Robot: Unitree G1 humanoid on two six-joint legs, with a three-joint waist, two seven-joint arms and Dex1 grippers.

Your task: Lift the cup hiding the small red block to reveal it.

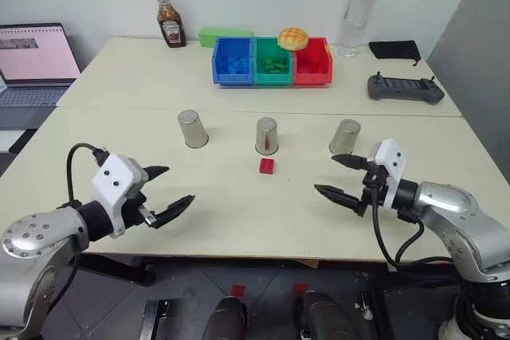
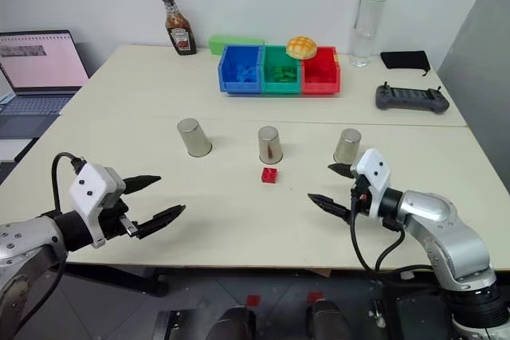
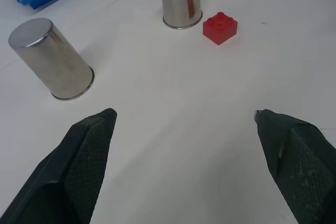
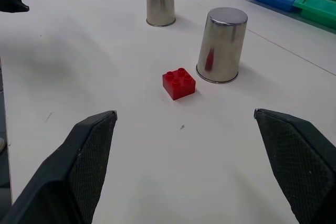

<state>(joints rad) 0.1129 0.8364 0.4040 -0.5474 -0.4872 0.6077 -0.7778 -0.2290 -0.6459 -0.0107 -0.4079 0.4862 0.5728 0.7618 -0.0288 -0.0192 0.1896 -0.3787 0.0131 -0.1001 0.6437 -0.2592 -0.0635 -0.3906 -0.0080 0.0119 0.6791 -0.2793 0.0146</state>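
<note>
Already your small red block (image 1: 267,166) sits uncovered on the desk (image 1: 239,220), just in front of the middle cup (image 1: 267,135). Both your left tool (image 1: 163,195) and right tool (image 1: 344,177) hover released, empty, flanking it.

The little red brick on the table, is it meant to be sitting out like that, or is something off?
Slightly odd: the red brick lies uncovered on the table, just in front of the middle steel cup. All three cups stand upside down, untouched; nothing is spilled or tipped.
</note>
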